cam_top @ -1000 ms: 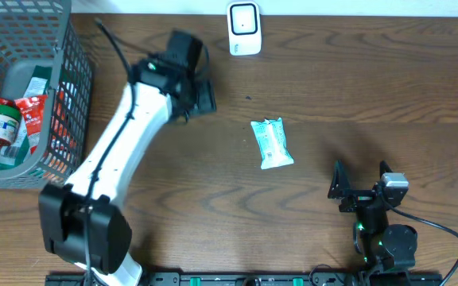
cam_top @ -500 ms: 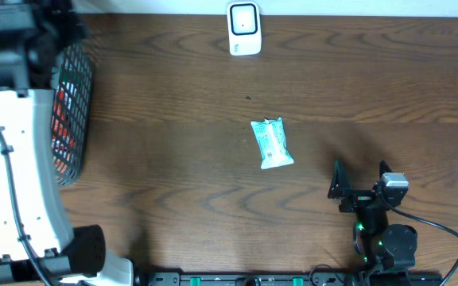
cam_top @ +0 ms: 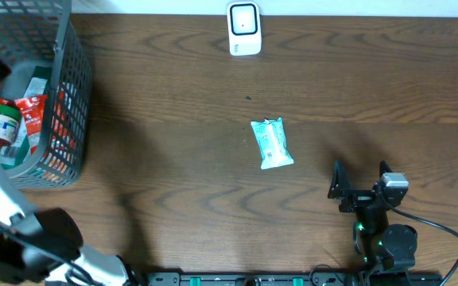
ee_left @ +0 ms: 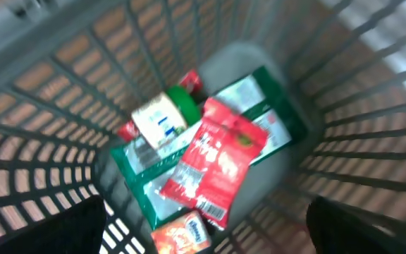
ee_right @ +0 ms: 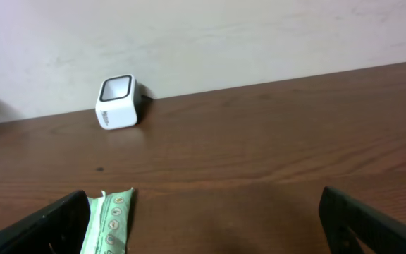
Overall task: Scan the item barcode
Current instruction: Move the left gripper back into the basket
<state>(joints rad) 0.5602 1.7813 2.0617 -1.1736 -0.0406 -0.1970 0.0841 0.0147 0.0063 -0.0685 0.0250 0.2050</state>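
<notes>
My left wrist camera looks straight down into the wire basket [ee_left: 372, 99]. The picture is blurred. It shows a white bottle [ee_left: 162, 118] with a green cap, and a red sachet [ee_left: 217, 159] lying across a flat green and white pack [ee_left: 263, 116]. An orange pack [ee_left: 183, 238] sits at the lower edge. My left fingers [ee_left: 62, 229] show as dark shapes in the two bottom corners, spread wide with nothing between them, and they hang above the contents.

The overhead view shows the same basket at the far left corner of the worktop [cam_top: 173, 159], with the bottle and the red sachet visible through the open top. My left arm [cam_top: 6, 230] is clear there, running down the left edge.

The overhead view also shows the green and white packet [cam_top: 272, 144], which the left wrist camera misses. It lies flat on the bare wood right of centre, well apart from the basket. It sits between the white barcode scanner [cam_top: 244, 28] at the far edge and my right fingers [cam_top: 338, 181] at the near edge. It is an oblong pouch with crimped ends, pale with teal print too small to read, and its long axis is turned slightly off square.

My right wrist camera sees low across the wood. The scanner [ee_right: 119, 102] stands against the wall with its dark window angled upward. Only one end of the packet [ee_right: 108, 219] shows, green with a column of small round marks, just beside one of my right fingers [ee_right: 44, 224]. Those fingers are fully parted and grip nothing.
</notes>
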